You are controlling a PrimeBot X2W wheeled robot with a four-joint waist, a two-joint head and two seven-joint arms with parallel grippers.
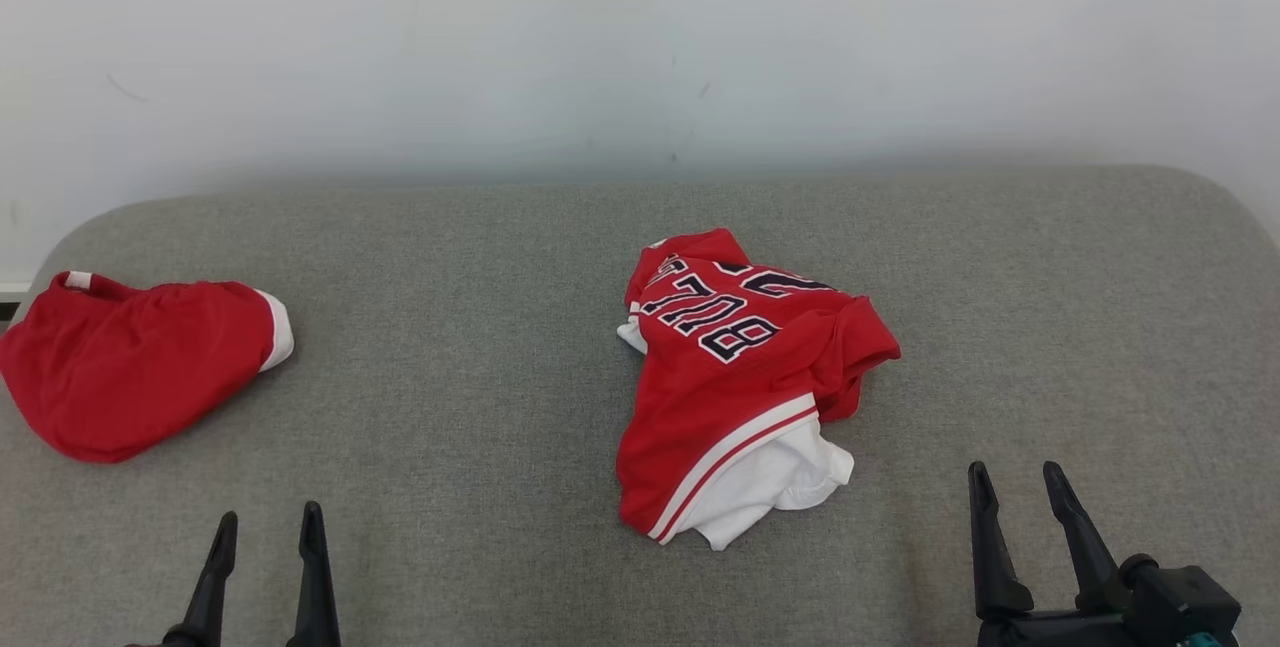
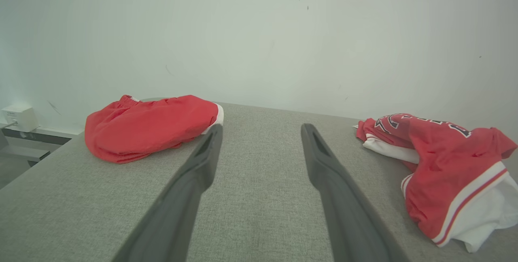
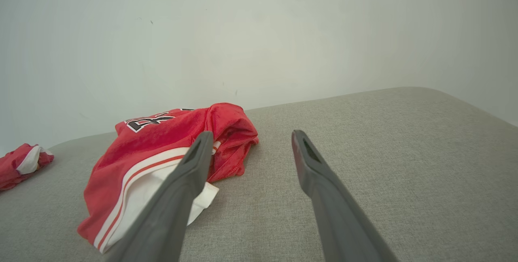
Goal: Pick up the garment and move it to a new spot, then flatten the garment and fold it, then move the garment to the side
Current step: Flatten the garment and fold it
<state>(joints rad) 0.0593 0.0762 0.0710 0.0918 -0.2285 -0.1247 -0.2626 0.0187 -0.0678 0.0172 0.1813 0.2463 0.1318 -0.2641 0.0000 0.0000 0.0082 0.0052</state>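
The garment (image 1: 735,382) is a crumpled red jersey with dark lettering and white trim, lying a little right of the middle of the grey surface; it also lies at the right in the left wrist view (image 2: 445,165) and at the left in the right wrist view (image 3: 162,152). My left gripper (image 1: 268,525) stands open at the lower left, well clear of the jersey, with nothing between its fingers (image 2: 202,160). Open as well, my right gripper (image 1: 1015,485) rests at the lower right, just to the right of the jersey's near end, its fingers (image 3: 315,165) empty.
A second red piece of clothing with a white cuff (image 1: 130,362) lies at the far left edge of the grey padded surface (image 1: 480,327). A pale wall (image 1: 640,47) stands right behind the surface. A white box (image 2: 18,117) sits by the wall beyond the left edge.
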